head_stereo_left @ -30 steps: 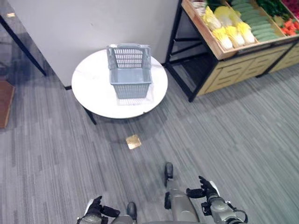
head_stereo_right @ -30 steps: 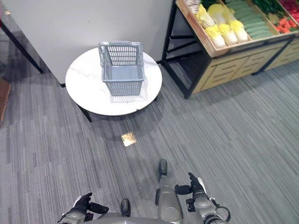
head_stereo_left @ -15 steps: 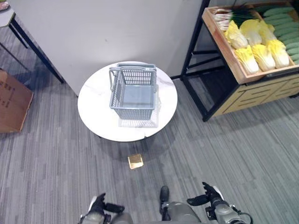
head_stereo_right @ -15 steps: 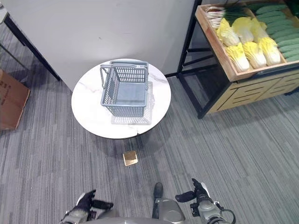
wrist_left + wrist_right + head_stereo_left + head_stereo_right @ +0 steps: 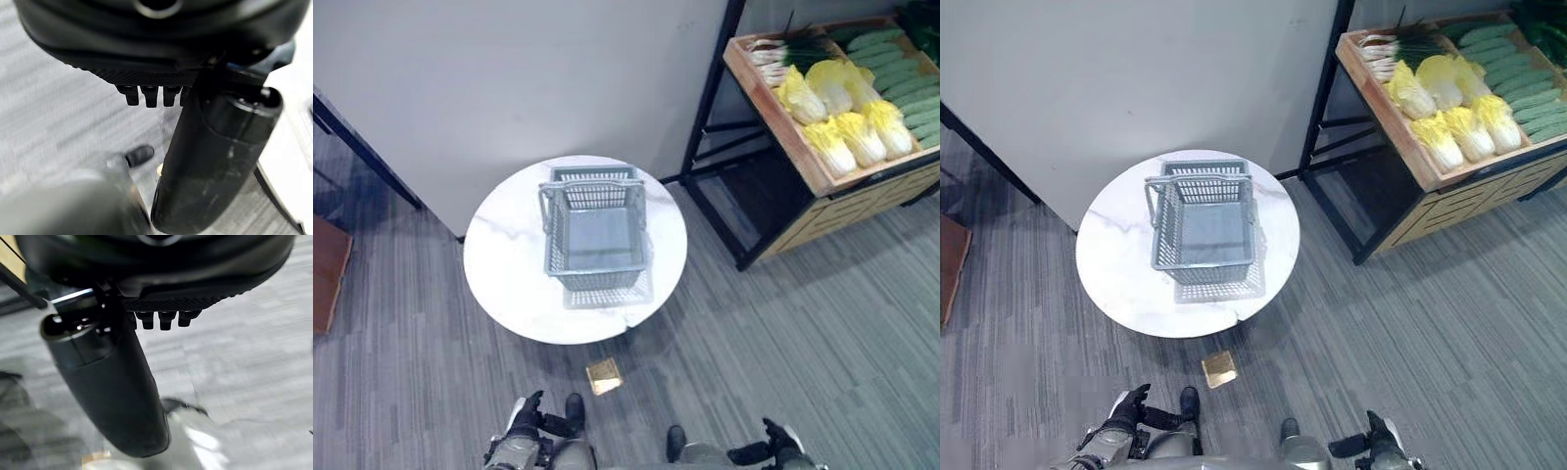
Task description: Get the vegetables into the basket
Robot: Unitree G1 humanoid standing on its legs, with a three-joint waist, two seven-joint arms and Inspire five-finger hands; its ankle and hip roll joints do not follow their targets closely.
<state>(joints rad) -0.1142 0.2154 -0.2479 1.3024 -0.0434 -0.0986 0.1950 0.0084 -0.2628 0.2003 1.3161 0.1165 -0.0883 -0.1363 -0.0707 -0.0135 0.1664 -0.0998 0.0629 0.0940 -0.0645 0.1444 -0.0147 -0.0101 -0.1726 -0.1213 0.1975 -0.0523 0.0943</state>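
Note:
An empty grey plastic basket (image 5: pixel 597 230) stands on a round white table (image 5: pixel 509 264) ahead of me, its handle folded at the far rim. The vegetables lie in a wooden shelf crate (image 5: pixel 781 125) at the upper right: yellow cabbages (image 5: pixel 847 137), green cucumbers (image 5: pixel 911 93) and scallions (image 5: pixel 783 49). My left hand (image 5: pixel 524 431) hangs low at the lower left, open and holding nothing, with its thumb (image 5: pixel 210 161) standing out. At the lower right my right hand (image 5: pixel 1381 450) is also open and holds nothing, its thumb (image 5: pixel 112 382) out. Both hands are far from the basket and the shelf.
A black metal frame (image 5: pixel 705 108) carries the shelf, right of the table. A small golden plate (image 5: pixel 604 376) lies on the grey carpet in front of the table. A light wall rises behind the table. At the left are a brown box (image 5: pixel 325 274) and a dark table leg (image 5: pixel 362 147).
The camera has moved, so the whole picture shifted; table and basket now sit nearer the middle. My right hand shows lower at the bottom edge, my left slightly higher, both still holding nothing.

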